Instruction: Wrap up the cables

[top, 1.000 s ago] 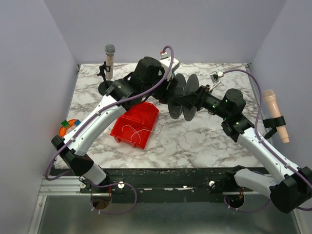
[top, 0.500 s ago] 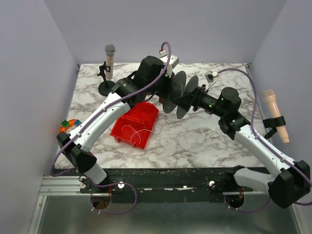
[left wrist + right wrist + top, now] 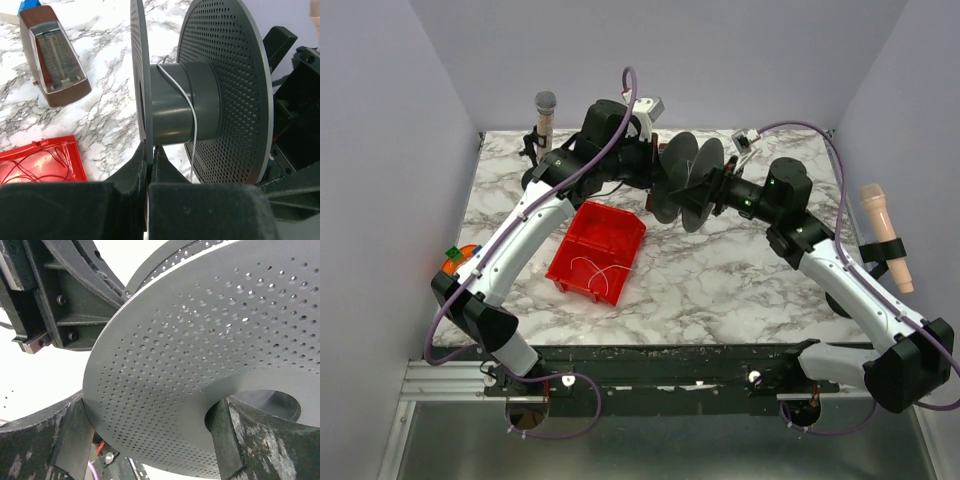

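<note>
Seen from above, the left gripper (image 3: 149,150) has its fingertips hidden behind, and the right gripper a finger in front of, the black round spool of perforated plastic discs (image 3: 692,188). From there the very thin white wire (image 3: 190,107) is too fine to follow on it, and an orange round object (image 3: 458,262) at the near left is half covered by the left arm (image 3: 520,240). In the left wrist view the wire crosses the grey hub (image 3: 172,107) and passes out of sight behind the gripper's black body, which also covers part of the red plastic bin (image 3: 40,162), itself cut by the left edge. In the right wrist view one disc runs off the top and right edges, and the fingers at the bottom are scuffed.
</note>
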You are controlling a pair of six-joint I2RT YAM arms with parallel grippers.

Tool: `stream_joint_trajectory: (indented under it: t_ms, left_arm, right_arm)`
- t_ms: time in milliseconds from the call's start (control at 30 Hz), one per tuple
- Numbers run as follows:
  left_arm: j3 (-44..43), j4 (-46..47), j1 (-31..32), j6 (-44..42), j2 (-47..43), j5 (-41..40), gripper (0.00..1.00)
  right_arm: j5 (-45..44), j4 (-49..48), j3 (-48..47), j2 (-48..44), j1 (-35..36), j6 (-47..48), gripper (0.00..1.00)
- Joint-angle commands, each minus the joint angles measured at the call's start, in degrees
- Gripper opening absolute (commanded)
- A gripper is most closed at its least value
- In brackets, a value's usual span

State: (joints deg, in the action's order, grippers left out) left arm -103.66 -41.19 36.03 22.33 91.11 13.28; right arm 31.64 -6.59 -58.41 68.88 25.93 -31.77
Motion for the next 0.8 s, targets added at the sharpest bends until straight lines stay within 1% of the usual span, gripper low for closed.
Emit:
stream_joint_trajectory:
  t_ms: [0,33,67,200,367,500,533,633,667,767]
  left_arm:
    - [-5.8,-4.6,-3.9,0.8,-1.2,2.9,0.0]
    - [-6.3,-4.7,-4.1,0.4,-1.2,2.5,0.0]
    - [-6.9,-5.0,-4.2,-0.2,-1.1,2.3,0.0]
    - [-6.6,-5.4,-5.0,-0.8,-0.6,1.8,0.0]
    - [-4.0,-5.2,-5.6,-0.2,-0.1,3.1,0.0]
    - [-5.7,-5.0,-7.5,-0.1,-0.2,2.5,0.0]
    - [-6.3,-5.0,-7.8,-0.4,-0.3,2.5,0.0]
    - [-8.4,-5.7,-8.3,-1.2,-0.4,1.9,0.0]
    - [-9.0,-5.9,-8.3,-1.4,-0.5,1.8,0.0]
    - [-9.4,-6.0,-8.3,-1.8,-1.2,1.4,0.0]
  right_arm:
    - [5.6,0.3,-2.2,-4.8,0.2,13.7,0.89]
    - [6.2,0.4,-2.0,-6.2,0.3,15.6,0.97]
    - [6.6,0.8,-1.8,-7.1,0.4,17.3,1.0]
    - [7.1,3.5,-2.3,-9.1,0.5,21.4,1.0]
    - [9.2,6.3,-3.6,-7.9,0.5,23.2,1.0]
    - [12.9,6.5,1.8,-11.0,0.9,27.3,1.0]
    - [13.8,6.5,3.9,-12.2,1.4,29.2,0.99]
    - [14.8,6.5,10.2,-13.8,5.7,34.5,0.92]
    - [14.2,8.5,11.6,-13.4,7.5,35.5,0.89]
    - [5.1,12.5,14.5,-9.7,11.3,36.3,0.85]
